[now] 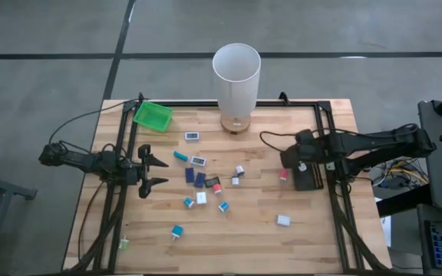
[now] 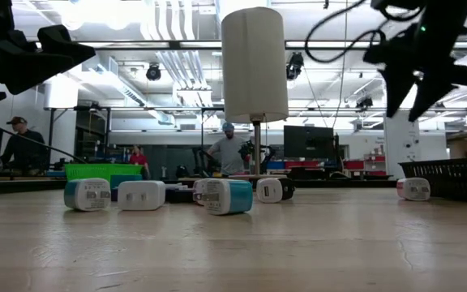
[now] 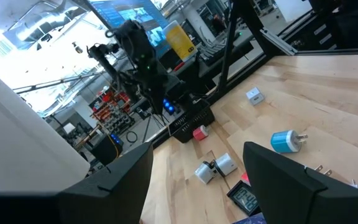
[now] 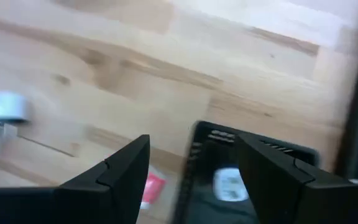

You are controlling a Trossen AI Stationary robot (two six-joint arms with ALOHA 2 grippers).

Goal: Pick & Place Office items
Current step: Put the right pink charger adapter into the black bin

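Note:
Several small office items lie scattered on the wooden table: a white block (image 1: 283,220), teal plugs (image 1: 176,231), dark blue pieces (image 1: 189,175) and a red-topped piece (image 1: 283,175) beside the black tray (image 1: 311,180). A white piece (image 4: 229,183) lies inside that tray. My right gripper (image 1: 293,157) hangs above the tray's left end, pointing steeply down. It is open, with nothing between its fingers (image 4: 192,143). My left gripper (image 1: 156,172) waits at the table's left side, level and open, its fingers (image 3: 197,155) toward the items.
A tall white cylinder (image 1: 236,77) stands on a wooden foot at the far middle. A green tray (image 1: 153,115) sits at the far left corner. Black frame rails run along the left and right sides. People stand in the room beyond the table (image 2: 230,150).

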